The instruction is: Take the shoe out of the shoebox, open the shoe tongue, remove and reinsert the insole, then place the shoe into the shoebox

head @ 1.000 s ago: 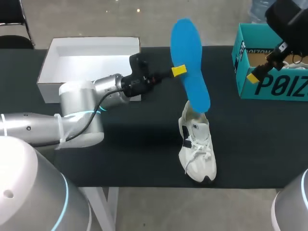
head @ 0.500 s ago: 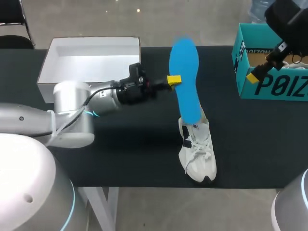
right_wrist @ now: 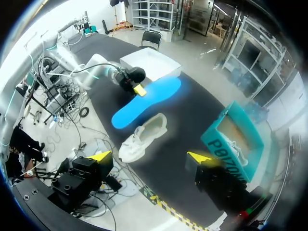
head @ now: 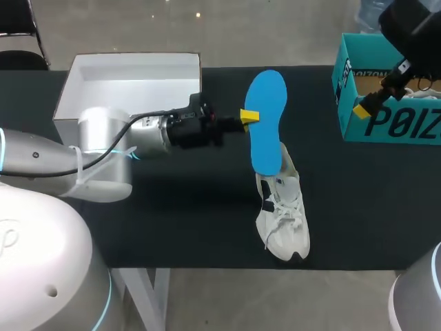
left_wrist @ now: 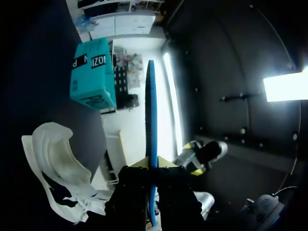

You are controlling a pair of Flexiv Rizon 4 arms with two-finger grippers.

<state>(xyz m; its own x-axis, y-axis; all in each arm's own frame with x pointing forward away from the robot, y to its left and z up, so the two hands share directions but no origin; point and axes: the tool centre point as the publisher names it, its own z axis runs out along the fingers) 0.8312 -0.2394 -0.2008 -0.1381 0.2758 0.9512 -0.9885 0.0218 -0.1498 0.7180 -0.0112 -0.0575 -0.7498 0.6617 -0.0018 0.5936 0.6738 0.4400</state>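
Aloft beside white laced shoe (head: 281,210), smooth bright-blue insole (head: 267,124), left gripper (head: 248,116) clamped on its edge; right gripper (right_wrist: 150,157) apart.

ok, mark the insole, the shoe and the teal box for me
insole (head: 269,127): head view, middle of its blue face.
shoe (head: 284,218): head view, on the laces at midfoot.
teal box (head: 413,131): head view, on its front wall.

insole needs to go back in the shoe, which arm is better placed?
Left. The left gripper is shut on the blue insole, whose lower end hangs right at the white shoe. The right gripper is open and empty, off by the teal shoebox.
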